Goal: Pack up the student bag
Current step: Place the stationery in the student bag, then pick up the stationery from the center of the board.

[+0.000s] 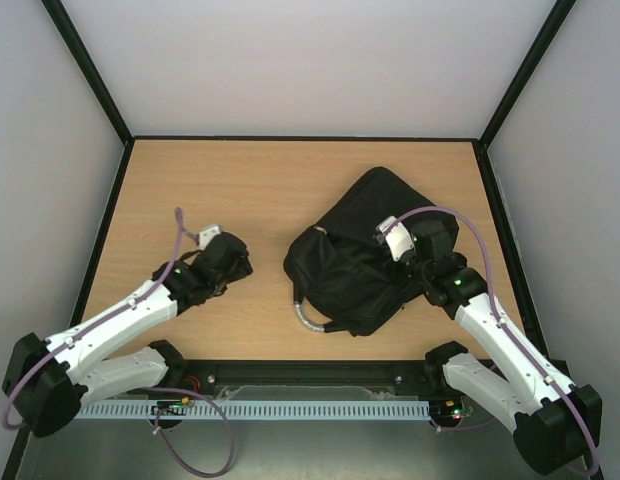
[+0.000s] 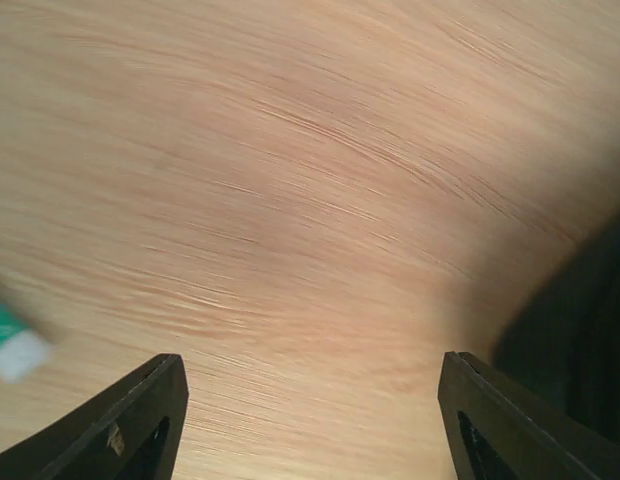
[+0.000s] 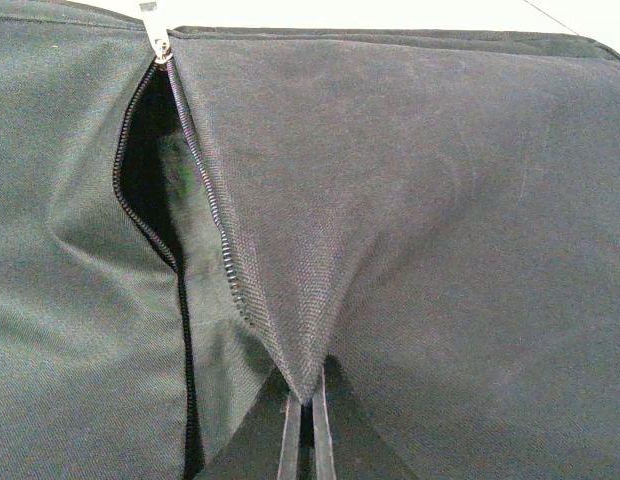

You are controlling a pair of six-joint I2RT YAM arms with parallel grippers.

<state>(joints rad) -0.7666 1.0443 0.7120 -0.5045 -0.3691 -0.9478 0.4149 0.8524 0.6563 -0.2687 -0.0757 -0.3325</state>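
The student bag (image 1: 340, 270), a black fabric backpack, lies right of the table's middle with its grey top handle (image 1: 308, 318) toward the near edge. My right gripper (image 3: 310, 400) is shut on a pinched fold of the bag's fabric (image 3: 290, 300) beside a partly open zip (image 3: 150, 170), whose metal pull (image 3: 155, 30) sits at the far end. In the top view the right gripper (image 1: 388, 266) rests on the bag's right side. My left gripper (image 1: 236, 262) hovers over bare wood left of the bag. Its jaws (image 2: 310, 360) stand wide apart with nothing between them.
A blurred green and white object (image 2: 10, 340) shows at the left edge of the left wrist view. The bag's dark edge (image 2: 590, 340) shows at that view's right. Black frame rails (image 1: 300, 138) and pale walls border the wooden table (image 1: 240, 180).
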